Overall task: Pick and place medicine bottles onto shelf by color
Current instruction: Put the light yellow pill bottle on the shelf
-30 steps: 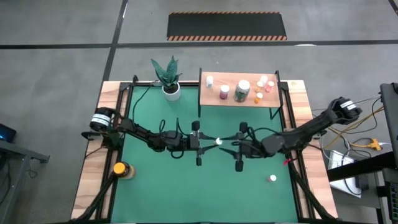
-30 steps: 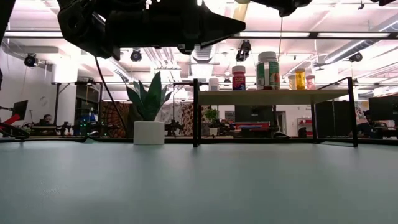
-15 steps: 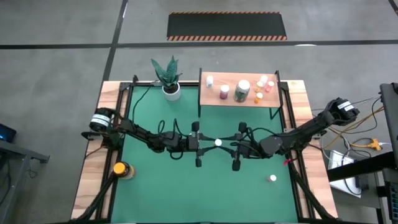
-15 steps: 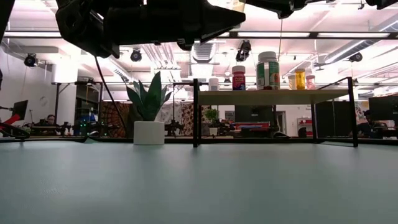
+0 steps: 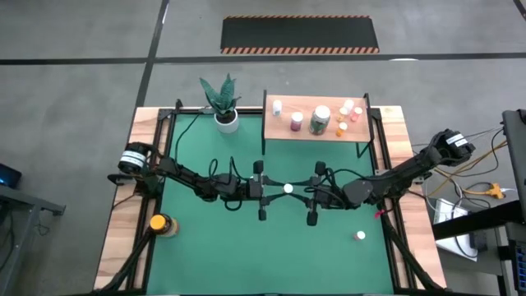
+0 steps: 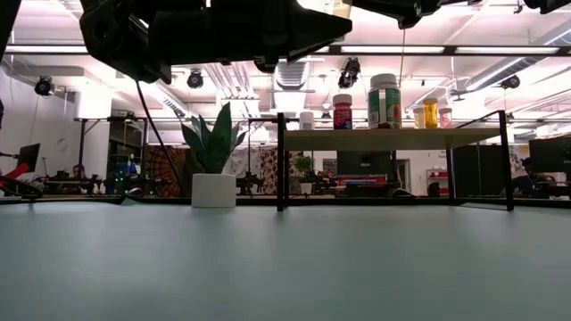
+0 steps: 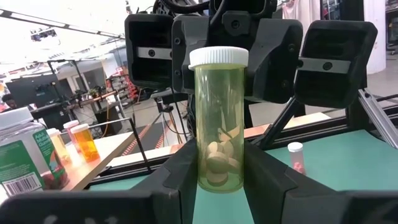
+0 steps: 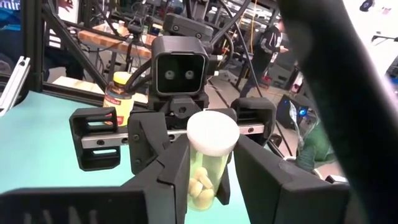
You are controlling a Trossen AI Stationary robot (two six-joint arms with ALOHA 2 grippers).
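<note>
Since a second ago, our right gripper (image 5: 297, 191) has narrowed beside the left gripper (image 5: 278, 189) at mid-table, and its fingers now sit around the greenish-clear bottle (image 7: 219, 121), though we cannot tell if they have fully clamped. Our left fingers (image 7: 180, 171) pinch the bottle's base upright, leaving the white cap (image 8: 212, 133) end free, which reads as a hand-over. Farther off, the shelf (image 5: 279, 131) carries sorted bottles; a pink bottle (image 5: 360, 236) and an amber bottle (image 5: 159, 223) wait on the mat (image 5: 246, 255).
</note>
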